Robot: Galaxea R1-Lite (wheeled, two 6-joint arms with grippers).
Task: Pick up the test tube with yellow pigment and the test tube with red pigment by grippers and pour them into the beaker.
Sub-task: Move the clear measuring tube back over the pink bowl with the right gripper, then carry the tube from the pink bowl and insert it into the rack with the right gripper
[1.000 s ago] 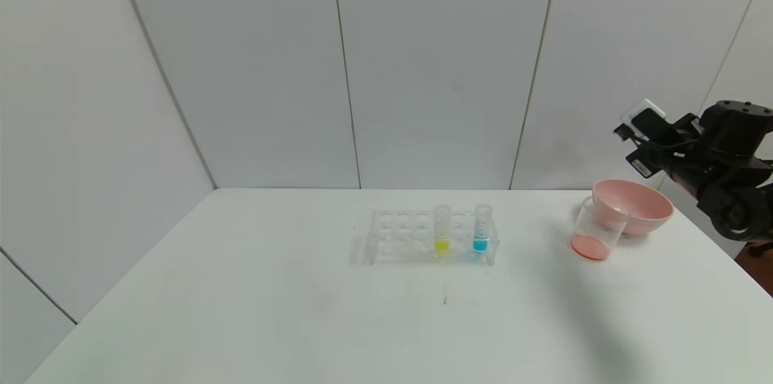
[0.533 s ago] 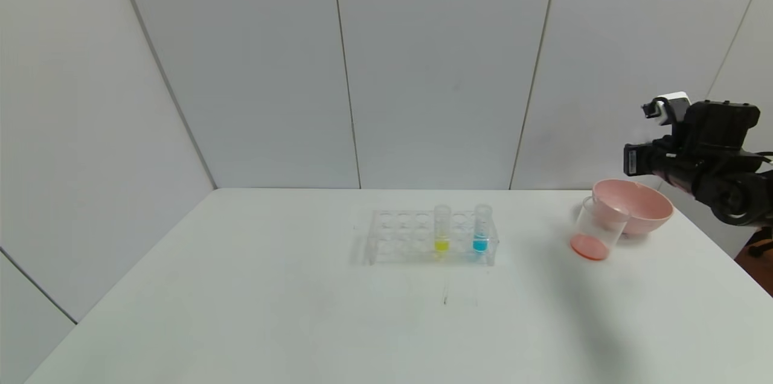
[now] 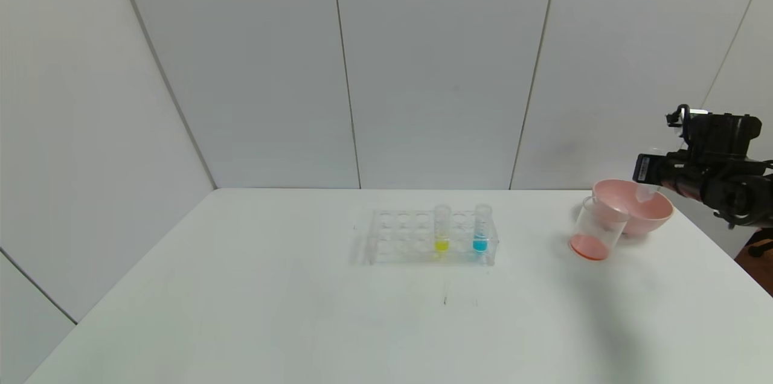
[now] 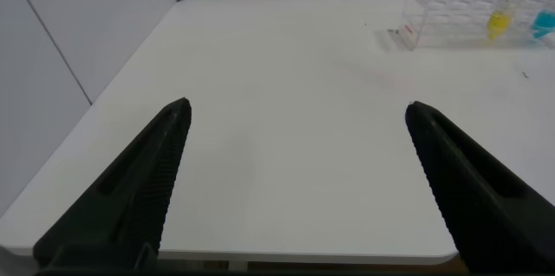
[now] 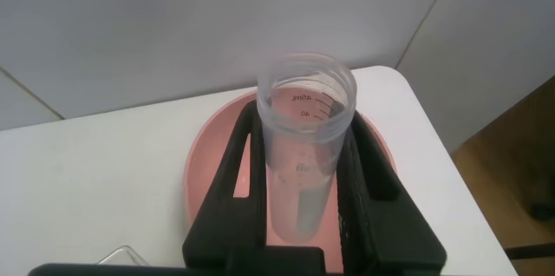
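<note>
Right gripper (image 5: 303, 215), black, is raised at the far right edge of the white counter (image 3: 302, 311), above the pink round bowl (image 3: 649, 215). Its two fingers are pinched on a clear round-bottomed test tube (image 5: 305, 150) that looks empty, held roughly upright with the open mouth uppermost; printed graduation marks show near the rim. In the right wrist view the tube's rounded end hangs over the inside of the pink bowl.

The clear straight-sided beaker (image 3: 598, 230) stands just in front of the pink bowl on its left side, touching or nearly touching it; it appears to lean slightly. A shallow layer of red-orange liquid lies in its bottom.

The clear plastic tube rack (image 3: 430, 238) sits near mid-counter, well apart from the beaker. The test tube with yellow pigment (image 3: 442, 228) stands upright in the rack. A second upright tube with blue liquid (image 3: 481, 228) stands in the rack to its right, one hole between them.

Left gripper (image 4: 295, 180), black, is raised at the near left edge of the counter, fingers spread wide with nothing between them, well apart from the rack.
</note>
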